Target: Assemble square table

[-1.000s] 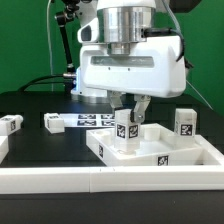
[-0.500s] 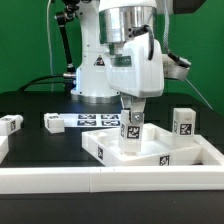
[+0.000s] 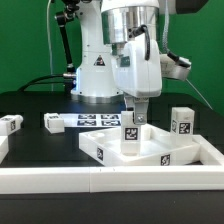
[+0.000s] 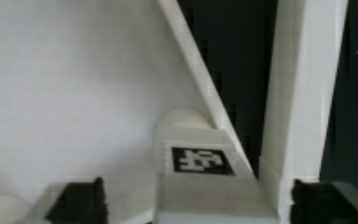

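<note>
Square-table assembly, mid-build: the Panda's gripper (image 3: pixel 132 112) hangs straight over a white tagged leg (image 3: pixel 128 135) that stands upright in the recessed face of the square tabletop (image 3: pixel 186 150). Read as a clock face, the exterior view puts the gripper at 12 o'clock from the leg, with the leg off the slab's middle toward 7 o'clock.

The leg's long axis is vertical, in line with the gripper's own. The wrist view shows the leg (image 4: pixel 199 150) between the two dark fingertips (image 4: pixel 78 200), one on each side with white slab visible in the left gap and the white frame rail in the right. The jaws are spread and grip nothing.

The coming move looks to turn on that alignment. A plain squeeze should catch the leg square across its width, with no sideways correction, and any twist to seat it would run about the same upright axis.

Another leg (image 3: pixel 183 122) stands in the slab's right corner. Two more legs (image 3: pixel 10 124) (image 3: pixel 53 122) lie well apart toward 9 o'clock, near the marker board (image 3: pixel 95 120).
</note>
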You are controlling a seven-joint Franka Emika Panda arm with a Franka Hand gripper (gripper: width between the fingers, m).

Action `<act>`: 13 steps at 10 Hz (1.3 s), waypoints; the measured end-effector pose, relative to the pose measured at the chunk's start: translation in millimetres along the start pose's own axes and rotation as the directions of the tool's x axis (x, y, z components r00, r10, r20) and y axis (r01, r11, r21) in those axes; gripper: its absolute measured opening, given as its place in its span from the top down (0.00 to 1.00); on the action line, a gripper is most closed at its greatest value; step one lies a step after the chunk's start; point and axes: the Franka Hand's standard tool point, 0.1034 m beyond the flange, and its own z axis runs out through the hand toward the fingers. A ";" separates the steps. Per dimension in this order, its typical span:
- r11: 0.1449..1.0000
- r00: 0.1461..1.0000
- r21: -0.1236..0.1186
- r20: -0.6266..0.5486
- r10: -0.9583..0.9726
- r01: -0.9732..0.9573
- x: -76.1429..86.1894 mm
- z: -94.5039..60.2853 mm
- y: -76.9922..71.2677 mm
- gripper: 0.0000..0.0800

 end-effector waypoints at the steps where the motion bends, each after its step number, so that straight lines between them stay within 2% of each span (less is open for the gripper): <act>1: 0.998 0.998 0.000 0.000 -0.055 0.055 0.9 -0.2 -0.5 0.22; 3: 0.960 0.960 -0.001 -0.003 -0.279 0.279 0.9 -0.2 -1.1 0.20; 6: 0.881 0.881 0.000 -0.007 -0.473 0.473 1.7 0.7 -0.7 0.19; 9: 0.766 0.766 -0.003 -0.006 -0.643 0.643 1.9 0.7 -0.6 0.19; 10: 0.725 0.725 -0.026 0.007 -0.689 0.688 -2.9 0.2 -0.6 0.19; 11: 0.632 0.633 -0.042 0.004 -0.774 0.774 -3.0 0.2 -0.9 0.19; 13: 0.478 0.479 -0.057 0.008 -0.878 0.877 -2.1 0.1 -0.8 0.19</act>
